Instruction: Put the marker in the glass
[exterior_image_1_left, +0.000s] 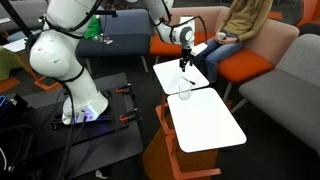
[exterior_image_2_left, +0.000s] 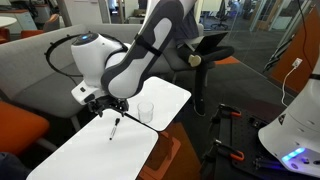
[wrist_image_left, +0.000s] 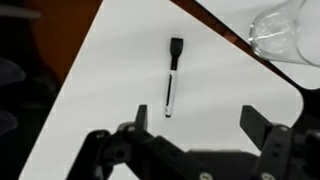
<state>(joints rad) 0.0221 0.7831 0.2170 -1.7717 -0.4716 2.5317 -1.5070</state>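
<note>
In the wrist view, the gripper (wrist_image_left: 198, 128) enters from the lower edge with its two fingers (wrist_image_left: 134, 120) spread wide apart, gripping nothing. The marker (wrist_image_left: 171, 78) lies flat on the white tabletop (wrist_image_left: 110, 70), above and between the fingers in the frame and clear of both, with its dark capped end toward the upper edge. Farther right, a dark gap (wrist_image_left: 235, 30) crosses the view diagonally. The glass (wrist_image_left: 285, 28) stands beyond it in the upper right corner, apart from the marker and only partly in frame. In an exterior view, the gripper (exterior_image_2_left: 108, 104) hangs well above the tabletop (exterior_image_2_left: 80, 155), the marker (exterior_image_2_left: 115, 128) lies on the surface below it, and the glass (exterior_image_2_left: 146, 112) stands upright to the right, not touching the marker. In an exterior view, the white arm (exterior_image_1_left: 60, 50) reaches from the left to the gripper (exterior_image_1_left: 184, 62). The glass (exterior_image_1_left: 185, 92) stands below the gripper in the frame, near the line where two tabletops meet. The marker is visible as a small dark stick there
</note>
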